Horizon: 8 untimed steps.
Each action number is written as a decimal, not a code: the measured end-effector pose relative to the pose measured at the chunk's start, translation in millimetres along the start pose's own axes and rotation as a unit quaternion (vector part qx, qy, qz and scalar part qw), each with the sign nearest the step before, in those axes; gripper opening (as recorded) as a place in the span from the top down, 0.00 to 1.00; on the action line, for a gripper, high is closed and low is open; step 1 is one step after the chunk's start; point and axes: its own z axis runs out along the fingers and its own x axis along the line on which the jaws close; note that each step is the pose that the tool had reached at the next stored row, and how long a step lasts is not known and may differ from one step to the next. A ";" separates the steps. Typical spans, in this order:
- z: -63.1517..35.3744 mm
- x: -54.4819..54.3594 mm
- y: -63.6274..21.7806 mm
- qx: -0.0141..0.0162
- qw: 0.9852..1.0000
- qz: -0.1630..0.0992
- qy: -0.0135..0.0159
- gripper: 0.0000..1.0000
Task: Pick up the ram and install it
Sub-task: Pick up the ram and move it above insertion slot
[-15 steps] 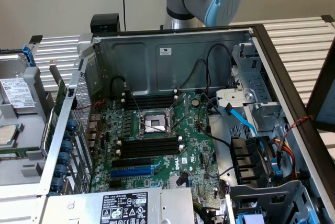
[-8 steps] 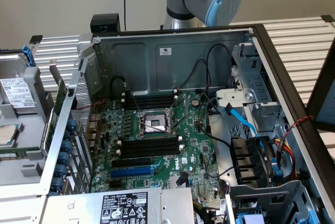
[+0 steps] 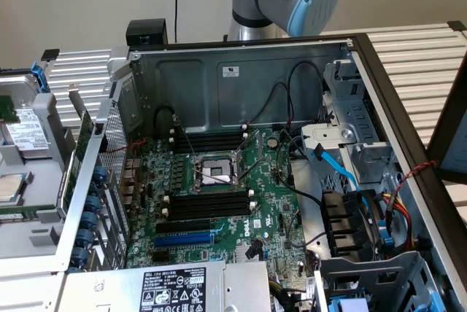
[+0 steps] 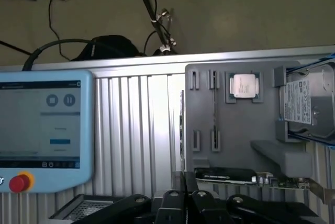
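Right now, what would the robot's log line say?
fingers: closed on the ram | position: near gray tray | ram: held in the gripper | black slots: empty

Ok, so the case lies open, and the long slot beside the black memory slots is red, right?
Not quite. The exterior view shows that the long slot is blue, not red. The rest holds: the case lies open, and the slot runs beside the black memory slots.
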 end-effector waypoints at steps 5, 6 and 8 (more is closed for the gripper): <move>-0.7 -0.9 -17.0 0.000 1.000 0.000 0.000 0.88; -0.8 -1.1 -20.7 0.000 1.000 0.000 0.000 0.88; -1.1 -1.5 -28.5 0.000 1.000 0.000 0.000 0.88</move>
